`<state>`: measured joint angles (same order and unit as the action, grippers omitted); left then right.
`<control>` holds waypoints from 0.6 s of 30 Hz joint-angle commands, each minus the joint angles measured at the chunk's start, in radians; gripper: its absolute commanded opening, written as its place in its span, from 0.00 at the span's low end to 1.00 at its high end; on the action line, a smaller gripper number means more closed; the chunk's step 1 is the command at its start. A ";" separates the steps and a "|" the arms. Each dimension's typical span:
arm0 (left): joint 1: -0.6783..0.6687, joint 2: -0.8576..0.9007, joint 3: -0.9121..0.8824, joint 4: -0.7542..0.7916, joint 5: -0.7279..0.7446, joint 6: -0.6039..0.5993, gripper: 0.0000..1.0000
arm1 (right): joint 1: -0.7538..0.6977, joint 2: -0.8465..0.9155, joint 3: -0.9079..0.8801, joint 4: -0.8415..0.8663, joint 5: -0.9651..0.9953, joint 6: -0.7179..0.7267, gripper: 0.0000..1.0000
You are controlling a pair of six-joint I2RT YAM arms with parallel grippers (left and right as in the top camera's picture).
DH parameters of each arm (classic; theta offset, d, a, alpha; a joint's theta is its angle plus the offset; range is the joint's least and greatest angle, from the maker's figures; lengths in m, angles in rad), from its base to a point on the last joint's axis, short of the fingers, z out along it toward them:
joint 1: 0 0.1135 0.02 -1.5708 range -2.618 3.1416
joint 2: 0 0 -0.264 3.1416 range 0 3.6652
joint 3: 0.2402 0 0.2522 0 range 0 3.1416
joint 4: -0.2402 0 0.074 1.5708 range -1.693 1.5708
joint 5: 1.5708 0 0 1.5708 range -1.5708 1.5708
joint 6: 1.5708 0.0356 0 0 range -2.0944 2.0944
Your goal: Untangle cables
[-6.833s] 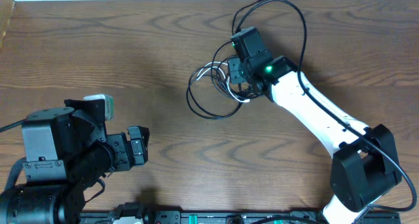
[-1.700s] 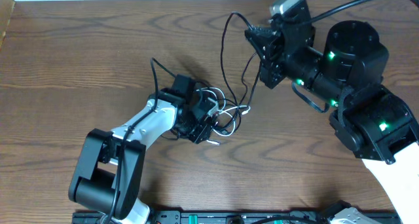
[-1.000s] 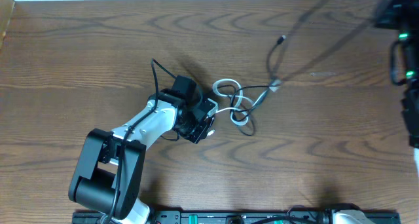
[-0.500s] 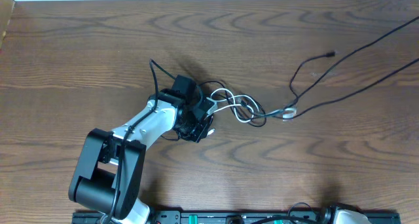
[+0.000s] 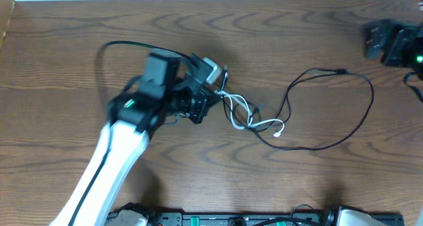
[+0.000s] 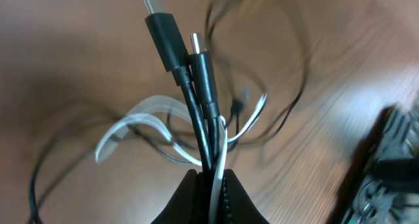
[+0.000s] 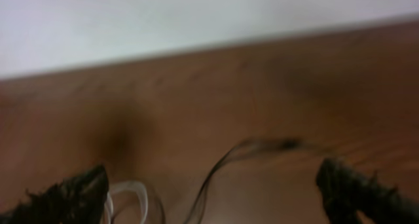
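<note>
Cables (image 5: 246, 115): knot near desk (image 5: 79, 47) centre, clenched below the plugs (image 6: 163, 34) in left jaws, one black strand (image 5: 371, 100) looped free rightward; right jaws released, empty; best clamp firmly, drawing single strands slowly outward.

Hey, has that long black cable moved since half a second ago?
Yes. The black cable stretched toward the far edge of the table at right; now it lies slack in a loop, farther left and nearer, beside the tangle.
</note>
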<state>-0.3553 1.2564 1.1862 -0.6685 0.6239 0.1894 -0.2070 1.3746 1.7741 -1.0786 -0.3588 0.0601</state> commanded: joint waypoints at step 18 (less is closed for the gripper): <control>0.008 -0.196 0.024 -0.101 -0.190 -0.098 0.75 | 0.520 0.160 0.009 -0.243 -0.076 -0.312 0.99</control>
<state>-0.3550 1.0622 1.2064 -0.7795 0.5709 0.1596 0.2478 1.5379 1.7737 -1.3025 -0.6079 -0.2100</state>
